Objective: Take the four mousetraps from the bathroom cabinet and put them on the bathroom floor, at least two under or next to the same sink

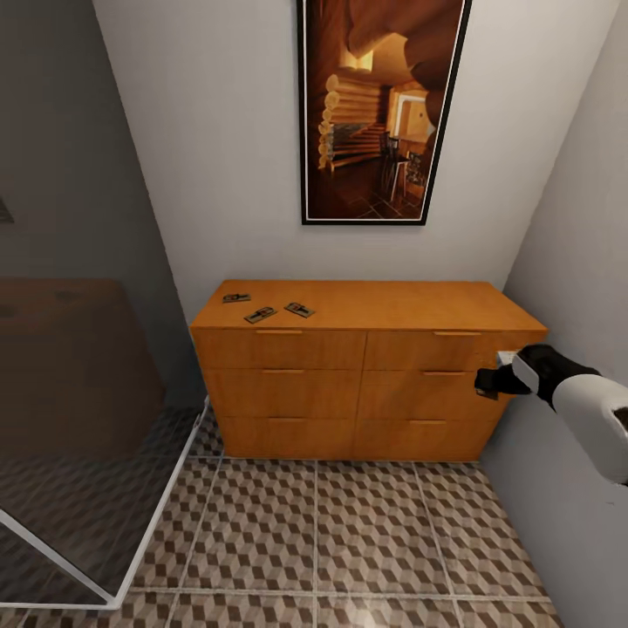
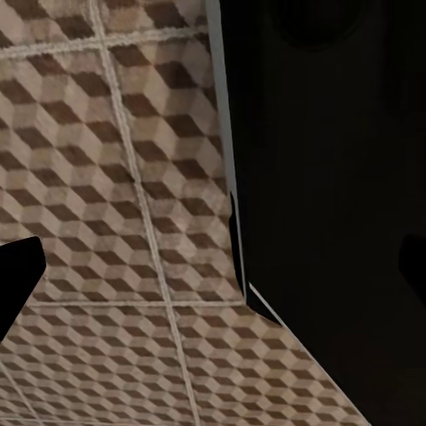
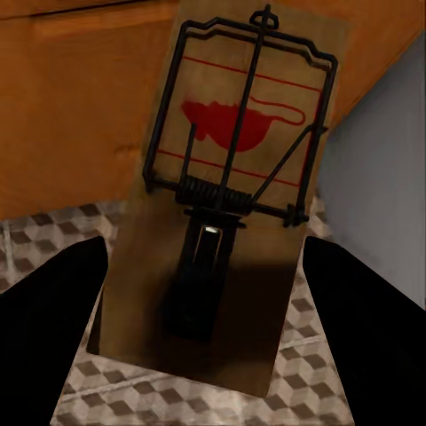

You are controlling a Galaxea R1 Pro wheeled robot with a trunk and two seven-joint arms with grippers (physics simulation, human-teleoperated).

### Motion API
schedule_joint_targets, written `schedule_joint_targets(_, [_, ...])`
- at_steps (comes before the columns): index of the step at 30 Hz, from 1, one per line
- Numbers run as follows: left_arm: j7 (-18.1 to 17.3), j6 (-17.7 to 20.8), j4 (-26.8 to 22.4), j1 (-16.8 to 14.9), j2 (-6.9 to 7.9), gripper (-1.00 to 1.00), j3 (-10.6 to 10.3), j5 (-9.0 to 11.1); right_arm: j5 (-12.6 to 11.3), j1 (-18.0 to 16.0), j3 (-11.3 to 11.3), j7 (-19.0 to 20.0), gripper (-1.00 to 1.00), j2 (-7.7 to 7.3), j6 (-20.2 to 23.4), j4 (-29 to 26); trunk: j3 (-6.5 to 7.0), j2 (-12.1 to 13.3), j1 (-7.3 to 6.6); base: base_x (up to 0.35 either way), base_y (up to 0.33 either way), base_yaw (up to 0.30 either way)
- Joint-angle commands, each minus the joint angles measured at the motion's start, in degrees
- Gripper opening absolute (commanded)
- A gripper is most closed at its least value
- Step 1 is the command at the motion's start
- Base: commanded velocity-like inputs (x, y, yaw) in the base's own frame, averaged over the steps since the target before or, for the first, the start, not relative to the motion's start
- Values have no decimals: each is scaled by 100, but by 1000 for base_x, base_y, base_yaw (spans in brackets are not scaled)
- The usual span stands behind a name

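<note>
No writing can be read anywhere; the only marking is a red mouse shape between red lines printed on the small flat brown wooden mousetrap (image 3: 226,209) with a dark wire spring bar that the right gripper (image 1: 494,381) carries. Its jaws are clamped on the trap, one dark finger (image 3: 49,333) at each side of the board, held in front of the right end of the low, wide orange-brown wooden cabinet (image 1: 362,392) and close to the grey side wall (image 1: 571,218). That cabinet has six drawers in two columns of three, each with a slim handle. On its top, toward the left end, lie three more mousetraps (image 1: 262,314) near each other. Above it hangs a tall dark-framed picture of a log interior (image 1: 384,109). The cube-patterned brown, beige and grey tiled floor (image 1: 349,541) spreads before the cabinet. A dark tinted glass shower panel (image 1: 78,419) with a pale frame stands at the left. Near the left gripper, one dark fingertip (image 2: 16,280) shows over the tiles; whether its jaws are apart, I cannot tell.
</note>
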Motion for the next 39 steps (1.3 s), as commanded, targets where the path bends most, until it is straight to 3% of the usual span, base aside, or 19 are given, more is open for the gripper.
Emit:
schedule_joint_targets(1, [18, -48, 14, -10, -6, 100, -39, 2, -1, 309, 17, 32, -100, 30, -157, 3, -4, -3, -1, 0, 0, 0])
schedule_joint_targets(3, [18, -51, -15, -10, -8, 100, -36, 1, -3, 604, 17, 32, -100, 71, -381, 12, -4, -3, -1, 0, 0, 0])
schedule_joint_targets(7, [27, -50, -340, -10, -31, 100, -32, -1, 0, 1488, 13, 29, -100, 323, -1441, 25, -3, -3, -1, 0, 0, 0])
schedule_joint_targets(10, [49, -42, -702, -10, -51, 100, -26, 4, 2, 2326, 10, 26, -100, 571, -2160, 27, -3, -3, -1, 0, 0, 0])
schedule_joint_targets(11, [57, -32, -882, -10, -59, 100, -19, 11, 2, 2820, 9, 21, -100, 750, -2647, 28, -3, -3, -1, 0, 0, 0])
schedule_joint_targets(12, [61, -27, -957, -10, -66, 100, -15, 13, 2, 3064, 9, 19, -100, 826, -2943, 28, -3, -3, -1, 0, 0, 0])
schedule_joint_targets(16, [69, -13, -1236, -10, -102, 100, -7, 22, -1, 3733, 8, 11, -100, 998, -3843, 28, -3, -3, -1, 0, 0, 0])
schedule_joint_targets(21, [91, 97, -1846, -12, -142, 100, -5, 25, -5, 4350, 8, 8, -100, 1147, -4588, 28, -3, -3, -1, 0, 0, 0])
schedule_joint_targets(22, [96, 584, -2472, -14, -156, 100, -4, 25, -6, 4662, 8, 3, -100, 1308, -4982, 28, -3, -3, -1, 0, 0, 0])
schedule_joint_targets(24, [97, 1080, -2967, -16, -170, 100, -4, 25, -6, 4803, 8, -11, -100, 1411, -5153, 28, -3, -3, -1, 0, 0, 0])
schedule_joint_targets(25, [97, 1847, -3788, -18, -186, 100, -4, 25, -6, 4941, 8, -37, -100, 1504, -5280, 28, -3, -3, -1, 0, 0, 0])
schedule_joint_targets(30, [98, 3376, -5632, -18, -228, 100, -4, 26, -6, 5035, 8, -59, -100, 1555, -5353, 28, -3, -3, -1, 0, 0, 0])
schedule_joint_targets(33, [98, 3958, -6456, -19, -302, 100, -4, 18, -6, 5050, 8, -61, -100, 1560, -5361, 28, -3, -3, -1, 0, 0, 0])
schedule_joint_targets(39, [98, 4487, -7333, -27, -418, 100, -4, 2, -6, 5055, 8, -63, -100, 1562, -5363, 28, -3, -3, -1, 0, 0, 0])
